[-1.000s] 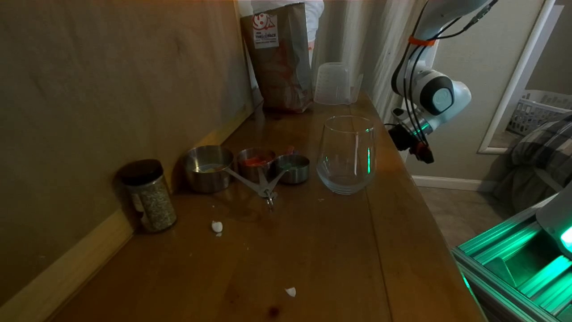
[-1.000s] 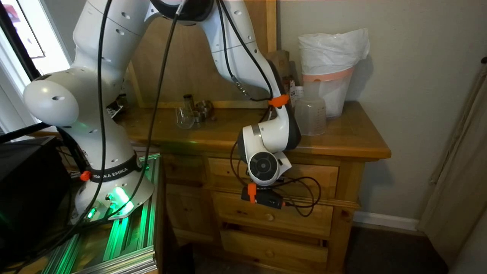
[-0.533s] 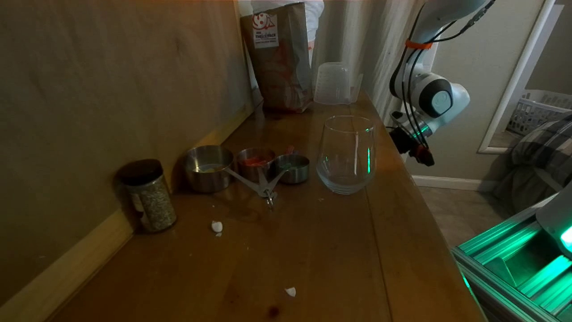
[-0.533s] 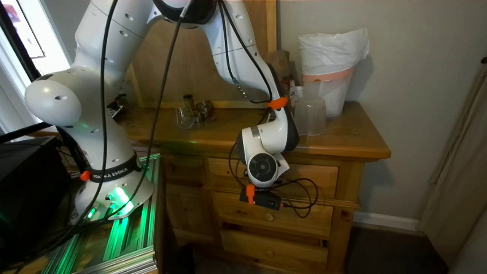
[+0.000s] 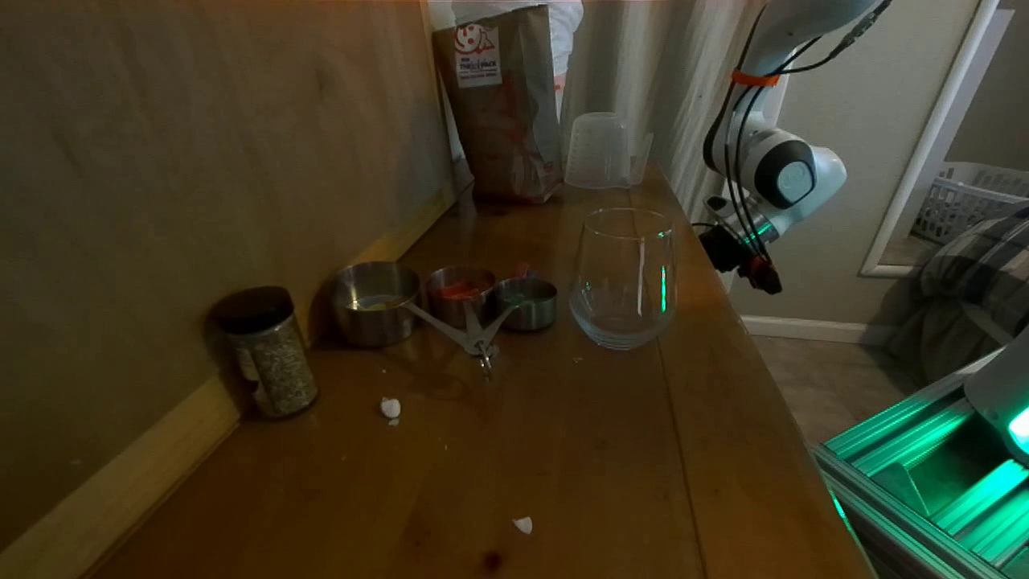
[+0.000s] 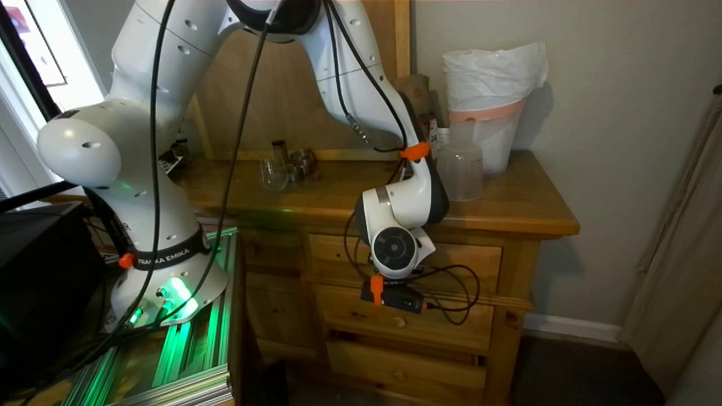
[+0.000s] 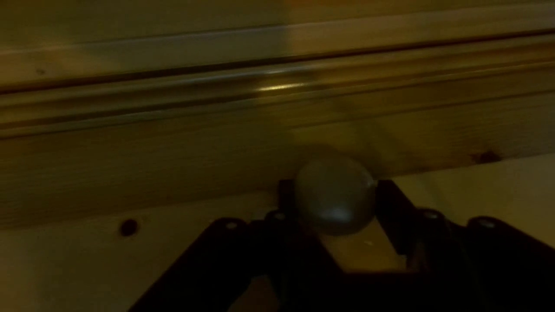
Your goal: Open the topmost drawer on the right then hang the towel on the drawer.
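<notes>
The topmost drawer (image 6: 468,265) is a wooden front under the countertop, partly hidden behind my wrist. It looks flush with the cabinet in an exterior view. My gripper (image 7: 336,188) is at a round grey knob (image 7: 333,203) in the dark wrist view. One finger (image 7: 285,188) is against the knob's left side and the other finger (image 7: 388,203) against its right side. In both exterior views the fingertips are hidden, by the countertop edge or by my wrist. No towel shows in any view.
The lower drawer (image 6: 406,369) stands slightly open. The middle drawer (image 6: 445,324) has its own knob. On the countertop (image 5: 595,450) are a glass (image 5: 623,281), metal measuring cups (image 5: 374,305), a spice jar (image 5: 273,354), a paper bag (image 5: 506,104) and a plastic measuring cup (image 6: 459,172). Loose cables (image 6: 468,287) hang by my wrist.
My wrist shifts slightly left and down, then slightly back right and up, staying in front of the top drawer. The drawers and the countertop objects look unmoved.
</notes>
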Robot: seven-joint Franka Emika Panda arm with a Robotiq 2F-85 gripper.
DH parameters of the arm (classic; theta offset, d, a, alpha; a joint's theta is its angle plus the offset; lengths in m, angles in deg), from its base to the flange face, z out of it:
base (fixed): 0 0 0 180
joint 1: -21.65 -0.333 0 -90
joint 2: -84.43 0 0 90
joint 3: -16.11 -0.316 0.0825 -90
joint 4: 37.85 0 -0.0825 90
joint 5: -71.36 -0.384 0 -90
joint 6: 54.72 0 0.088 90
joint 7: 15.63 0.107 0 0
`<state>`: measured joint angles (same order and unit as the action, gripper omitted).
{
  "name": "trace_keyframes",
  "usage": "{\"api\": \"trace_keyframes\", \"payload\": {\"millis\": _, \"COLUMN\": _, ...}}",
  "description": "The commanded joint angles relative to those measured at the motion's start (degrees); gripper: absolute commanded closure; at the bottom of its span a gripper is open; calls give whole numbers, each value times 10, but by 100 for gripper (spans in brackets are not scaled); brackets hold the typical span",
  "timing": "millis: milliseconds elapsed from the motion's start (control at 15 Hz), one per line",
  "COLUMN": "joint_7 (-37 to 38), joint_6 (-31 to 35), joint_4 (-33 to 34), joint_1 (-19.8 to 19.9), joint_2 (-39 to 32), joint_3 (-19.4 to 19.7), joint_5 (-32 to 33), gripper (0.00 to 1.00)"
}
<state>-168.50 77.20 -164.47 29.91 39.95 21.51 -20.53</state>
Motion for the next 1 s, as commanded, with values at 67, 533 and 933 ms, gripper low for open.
{"api": "trace_keyframes", "payload": {"millis": 67, "joint_7": -9, "joint_6": -1, "joint_4": 6, "joint_1": -13, "joint_2": -7, "joint_3": 9, "joint_5": -20, "gripper": 76}}
{"api": "trace_keyframes", "payload": {"millis": 533, "joint_7": -6, "joint_6": 11, "joint_4": -7, "joint_1": -13, "joint_2": 3, "joint_3": 22, "joint_5": -15, "gripper": 76}}
{"api": "trace_keyframes", "payload": {"millis": 933, "joint_7": -12, "joint_6": 17, "joint_4": -29, "joint_1": -7, "joint_2": 15, "joint_3": 43, "joint_5": -12, "gripper": 76}}
